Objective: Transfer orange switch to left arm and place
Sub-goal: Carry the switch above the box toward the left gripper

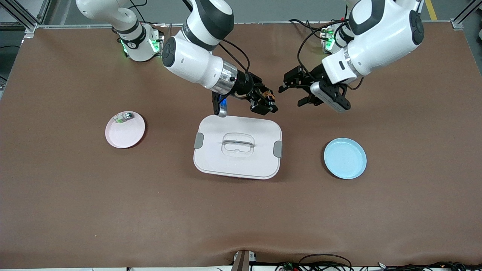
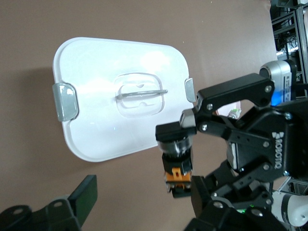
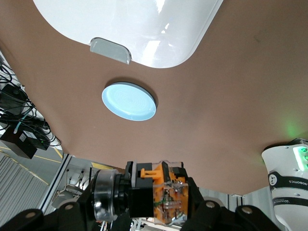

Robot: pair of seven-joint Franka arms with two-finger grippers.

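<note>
The orange switch (image 1: 268,95) is up in the air, with my right gripper (image 1: 268,102) shut on it above the edge of the box (image 1: 237,165) that faces the robots' bases. In the right wrist view the switch (image 3: 159,192) lies sideways in that gripper (image 3: 149,208), its orange body and clear cap showing. My left gripper (image 1: 290,96) hovers level with it, open and pointing at it. The left wrist view shows the switch (image 2: 175,171) still ahead of the left gripper's fingertips, touching neither. The box's lid is closed.
A pink plate (image 1: 126,137) with a small green-and-silver piece (image 1: 124,117) lies toward the right arm's end. A bare blue plate (image 1: 345,158) lies toward the left arm's end, also seen as a blue plate (image 3: 129,101) in the right wrist view. Brown tabletop surrounds them.
</note>
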